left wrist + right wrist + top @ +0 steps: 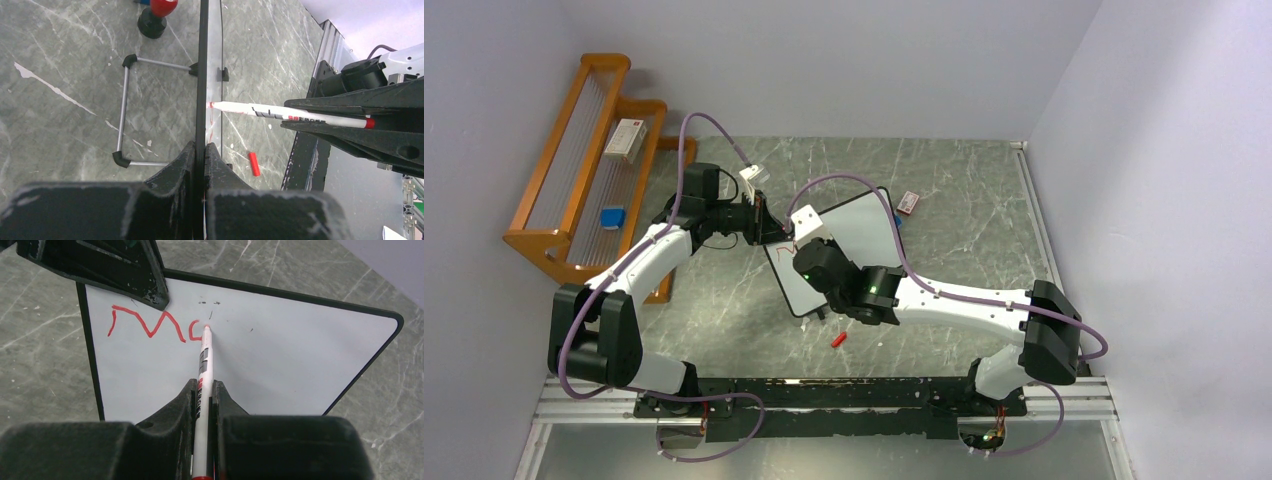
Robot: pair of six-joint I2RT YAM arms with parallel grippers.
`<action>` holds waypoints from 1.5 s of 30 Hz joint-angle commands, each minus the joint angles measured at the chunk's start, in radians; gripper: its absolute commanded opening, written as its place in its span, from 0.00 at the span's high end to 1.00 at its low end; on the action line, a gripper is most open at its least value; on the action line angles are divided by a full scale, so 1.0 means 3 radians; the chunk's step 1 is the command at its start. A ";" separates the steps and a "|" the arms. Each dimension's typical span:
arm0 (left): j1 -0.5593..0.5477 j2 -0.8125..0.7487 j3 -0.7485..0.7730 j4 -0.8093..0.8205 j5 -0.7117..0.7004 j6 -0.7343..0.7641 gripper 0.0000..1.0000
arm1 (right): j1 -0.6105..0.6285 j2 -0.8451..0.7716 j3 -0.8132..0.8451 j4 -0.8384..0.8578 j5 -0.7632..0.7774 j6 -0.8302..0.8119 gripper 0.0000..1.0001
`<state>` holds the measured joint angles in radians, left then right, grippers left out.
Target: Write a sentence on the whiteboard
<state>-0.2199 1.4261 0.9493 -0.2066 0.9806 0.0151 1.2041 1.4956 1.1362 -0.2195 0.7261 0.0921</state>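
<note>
Whiteboard (280, 370) with thin black frame carries red strokes (150, 334) at marker (205, 365) tip.

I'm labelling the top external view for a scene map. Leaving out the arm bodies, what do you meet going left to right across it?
Wooden rack → left end effector, clamped on the board's left edge → whiteboard → small red-and-white packet.
</note>
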 commanded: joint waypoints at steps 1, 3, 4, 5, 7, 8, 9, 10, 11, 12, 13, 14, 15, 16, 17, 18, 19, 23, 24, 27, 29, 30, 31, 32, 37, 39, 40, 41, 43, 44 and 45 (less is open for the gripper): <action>-0.0111 0.0131 -0.0058 -0.0242 -0.0109 0.0199 0.95 | -0.0049 0.0062 0.0094 0.0198 -0.0048 0.0000 1.00; -0.0111 0.0134 -0.0060 -0.0242 -0.0108 0.0200 0.95 | -0.0050 0.0059 0.0087 0.0207 -0.0055 0.0000 1.00; -0.0111 0.0130 -0.0057 -0.0242 -0.0110 0.0199 0.95 | -0.0049 0.0056 0.0092 0.0210 -0.0064 -0.0004 1.00; -0.0111 0.0133 -0.0056 -0.0247 -0.0111 0.0200 0.95 | -0.0048 0.0059 0.0100 0.0203 -0.0072 -0.0005 1.00; -0.0111 0.0134 -0.0055 -0.0247 -0.0115 0.0200 0.95 | -0.0047 0.0073 0.0116 0.0186 -0.0095 -0.0005 1.00; -0.0111 0.0134 -0.0055 -0.0251 -0.0115 0.0203 0.95 | -0.0044 0.0077 0.0118 0.0185 -0.0105 -0.0008 1.00; -0.0111 0.0134 -0.0055 -0.0252 -0.0116 0.0202 0.95 | -0.0041 0.0077 0.0119 0.0180 -0.0122 -0.0006 1.00; -0.0111 0.0132 -0.0056 -0.0252 -0.0123 0.0201 0.95 | -0.0041 0.0077 0.0121 0.0171 -0.0133 -0.0001 1.00; -0.0110 0.0129 -0.0056 -0.0252 -0.0128 0.0200 0.95 | -0.0041 0.0077 0.0124 0.0155 -0.0142 0.0003 1.00; -0.0111 0.0129 -0.0055 -0.0252 -0.0133 0.0200 0.95 | -0.0041 0.0074 0.0124 0.0143 -0.0152 0.0005 1.00; -0.0111 0.0129 -0.0055 -0.0252 -0.0133 0.0200 0.95 | -0.0041 0.0068 0.0124 0.0130 -0.0162 0.0009 1.00; -0.0111 0.0133 -0.0051 -0.0256 -0.0137 0.0204 0.95 | -0.0043 0.0063 0.0116 0.0113 -0.0170 0.0016 1.00; -0.0111 0.0134 -0.0050 -0.0257 -0.0136 0.0205 0.95 | -0.0041 0.0043 0.0112 0.0102 -0.0177 0.0011 1.00; -0.0111 0.0133 -0.0050 -0.0257 -0.0139 0.0203 0.95 | -0.0041 0.0028 0.0095 0.0094 -0.0191 0.0015 1.00; -0.0111 0.0134 -0.0050 -0.0261 -0.0143 0.0203 0.95 | -0.0041 0.0006 0.0079 0.0092 -0.0205 0.0020 1.00; -0.0111 0.0130 -0.0050 -0.0262 -0.0147 0.0205 0.95 | -0.0043 -0.0017 0.0067 0.0090 -0.0208 0.0027 1.00; -0.0111 0.0128 -0.0050 -0.0262 -0.0149 0.0205 0.95 | -0.0041 -0.0035 0.0054 0.0069 -0.0203 0.0039 1.00; -0.0111 0.0126 -0.0049 -0.0268 -0.0155 0.0206 0.95 | -0.0044 -0.0111 -0.0008 0.0029 -0.0114 0.0046 1.00; -0.0111 0.0128 -0.0050 -0.0268 -0.0158 0.0203 0.95 | -0.0049 -0.0132 -0.0030 0.0024 -0.0090 0.0046 1.00; -0.0111 0.0134 -0.0050 -0.0270 -0.0154 0.0210 0.95 | -0.0078 -0.0174 -0.0073 0.0012 -0.0025 0.0056 1.00; -0.0111 0.0129 -0.0050 -0.0267 -0.0153 0.0211 0.95 | -0.0105 -0.0186 -0.0088 0.0018 -0.0003 0.0056 1.00; -0.0111 0.0129 -0.0050 -0.0268 -0.0151 0.0209 0.95 | -0.0117 -0.0191 -0.0097 0.0027 0.0000 0.0052 1.00; -0.0111 0.0133 -0.0050 -0.0268 -0.0150 0.0208 0.95 | -0.0124 -0.0194 -0.0100 0.0035 -0.0002 0.0051 1.00; -0.0111 0.0127 -0.0050 -0.0268 -0.0152 0.0206 0.95 | -0.0131 -0.0196 -0.0105 0.0047 -0.0002 0.0046 1.00; -0.0111 0.0130 -0.0050 -0.0273 -0.0150 0.0216 0.95 | -0.0136 -0.0182 -0.0083 0.0103 -0.0041 0.0007 1.00; -0.0111 0.0131 -0.0050 -0.0273 -0.0154 0.0216 0.95 | -0.0142 -0.0163 -0.0071 0.0115 -0.0052 -0.0009 1.00; -0.0111 0.0132 -0.0050 -0.0273 -0.0155 0.0216 0.95 | -0.0145 -0.0150 -0.0060 0.0116 -0.0060 -0.0013 1.00; -0.0111 0.0130 -0.0050 -0.0273 -0.0150 0.0216 0.95 | -0.0147 -0.0139 -0.0055 0.0121 -0.0067 -0.0015 1.00; -0.0111 0.0136 -0.0050 -0.0273 -0.0151 0.0219 0.95 | -0.0145 -0.0134 -0.0050 0.0122 -0.0082 -0.0016 1.00; -0.0111 0.0139 -0.0050 -0.0273 -0.0146 0.0221 0.95 | -0.0146 -0.0133 -0.0050 0.0121 -0.0091 -0.0011 1.00; -0.0111 0.0137 -0.0050 -0.0273 -0.0146 0.0216 0.95 | -0.0145 -0.0128 -0.0050 0.0115 -0.0096 -0.0008 1.00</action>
<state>-0.2199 1.4277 0.9531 -0.2131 0.9848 0.0154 1.1679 1.4597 1.1179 -0.2073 0.6994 0.0921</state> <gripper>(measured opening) 0.100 0.140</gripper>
